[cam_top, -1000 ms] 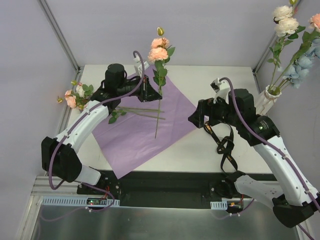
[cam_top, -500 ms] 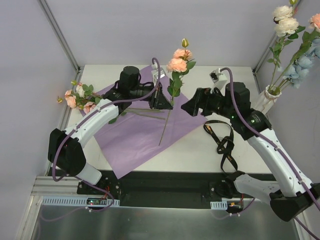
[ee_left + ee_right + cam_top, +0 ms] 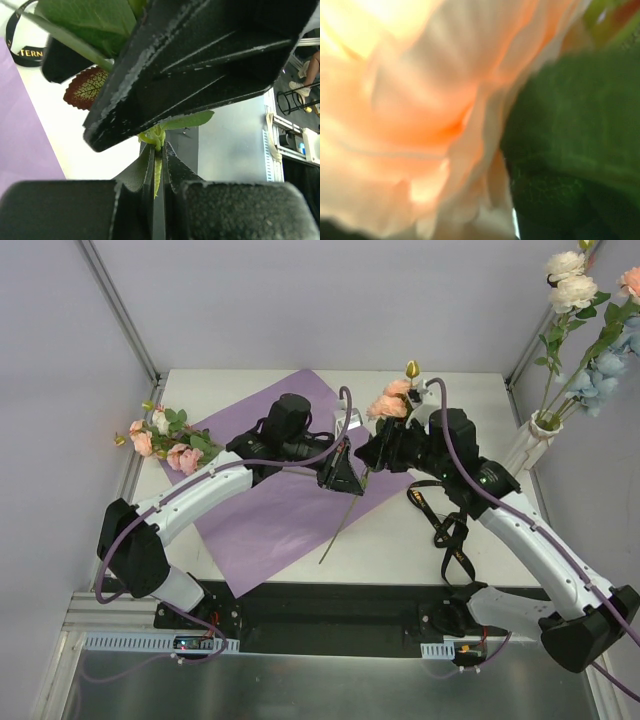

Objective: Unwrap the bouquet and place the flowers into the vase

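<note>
Left gripper [image 3: 345, 478]: pinched tight on the rose [image 3: 388, 406] stem; has carried it right, over the paper [image 3: 262, 523]
Right gripper [image 3: 374, 451]: has swung in against the bloom, narrowing; I cannot tell if it grips yet
Vase [image 3: 533, 443]: far right, already holding flowers [image 3: 572, 288]; a hand-over looks next

Sheet [image 3: 262, 525]: purple paper, matt and smooth, faint creases noted. Table [image 3: 400, 540]: white, matt, smooth. Arm shells [image 3: 190, 495]: white plastic with slight gloss, joints done in black matt plastic. Cable [image 3: 99, 580]: smooth purple sheath. Left gripper [image 3: 158, 152]: black plastic, grainy rough finish seen. Stem [image 3: 158, 175]: green, smooth, plastic look. Rose petals [image 3: 415, 110]: peach, soft cloth look, matt. Leaf [image 3: 570, 130]: green, matt, finely veined. Ribbon [image 3: 447, 530]: black woven strap, lettering printed on it. Vase [image 3: 533, 445]: cream, ribbed, matt, material not determined. Front rail [image 3: 130, 642]: ridged bare metal, dull sheen.
</note>
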Robot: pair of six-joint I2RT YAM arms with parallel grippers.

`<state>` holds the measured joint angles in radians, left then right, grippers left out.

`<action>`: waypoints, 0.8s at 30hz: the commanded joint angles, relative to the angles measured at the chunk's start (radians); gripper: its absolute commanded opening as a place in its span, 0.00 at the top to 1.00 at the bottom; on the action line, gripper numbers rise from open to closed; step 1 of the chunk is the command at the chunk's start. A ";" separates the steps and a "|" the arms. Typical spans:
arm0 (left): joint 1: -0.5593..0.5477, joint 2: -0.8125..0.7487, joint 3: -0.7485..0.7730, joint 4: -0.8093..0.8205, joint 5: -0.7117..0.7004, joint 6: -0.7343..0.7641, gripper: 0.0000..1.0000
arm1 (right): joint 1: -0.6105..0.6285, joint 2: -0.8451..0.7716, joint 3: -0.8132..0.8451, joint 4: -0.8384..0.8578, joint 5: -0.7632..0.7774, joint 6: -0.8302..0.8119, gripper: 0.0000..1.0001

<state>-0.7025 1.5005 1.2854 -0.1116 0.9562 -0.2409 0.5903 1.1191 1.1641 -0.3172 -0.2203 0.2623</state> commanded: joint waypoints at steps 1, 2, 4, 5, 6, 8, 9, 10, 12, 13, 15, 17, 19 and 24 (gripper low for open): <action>-0.003 -0.036 0.025 -0.026 -0.014 0.040 1.00 | 0.043 -0.086 -0.050 0.050 0.091 0.057 0.53; -0.005 -0.031 0.031 -0.033 -0.020 0.045 1.00 | 0.060 -0.097 -0.072 0.050 0.122 0.058 0.53; -0.003 -0.028 0.034 -0.049 -0.031 0.054 1.00 | 0.074 -0.128 -0.090 0.034 0.147 0.066 0.45; -0.003 -0.026 0.035 -0.057 -0.040 0.057 1.00 | 0.085 -0.134 -0.095 0.026 0.165 0.066 0.33; -0.003 -0.025 0.035 -0.059 -0.039 0.057 1.00 | 0.089 -0.143 -0.110 0.017 0.167 0.063 0.30; -0.005 -0.023 0.038 -0.063 -0.039 0.058 1.00 | 0.095 -0.146 -0.119 0.013 0.171 0.058 0.27; -0.005 -0.025 0.038 -0.066 -0.042 0.061 1.00 | 0.097 -0.147 -0.121 0.006 0.174 0.060 0.27; -0.005 -0.028 0.040 -0.074 -0.046 0.066 1.00 | 0.097 -0.148 -0.121 0.004 0.174 0.060 0.27; -0.005 -0.032 0.042 -0.083 -0.069 0.078 1.00 | 0.095 -0.148 -0.116 0.010 0.164 0.057 0.33; -0.003 -0.037 0.042 -0.086 -0.076 0.078 1.00 | 0.097 -0.148 -0.115 0.015 0.161 0.057 0.37; -0.003 -0.040 0.048 -0.088 -0.067 0.071 1.00 | 0.097 -0.139 -0.118 0.039 0.141 0.066 0.40; -0.005 -0.045 0.049 -0.088 -0.068 0.069 1.00 | 0.101 -0.130 -0.115 0.064 0.112 0.066 0.46; -0.003 -0.051 0.043 -0.089 -0.086 0.075 1.00 | 0.108 -0.124 -0.109 0.072 0.108 0.061 0.52; -0.003 -0.042 0.046 -0.089 -0.083 0.074 1.00 | 0.108 -0.096 -0.104 0.082 0.098 0.060 0.55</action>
<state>-0.7063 1.4986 1.2877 -0.2104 0.8764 -0.1909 0.6922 1.0042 1.0409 -0.2913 -0.0956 0.3176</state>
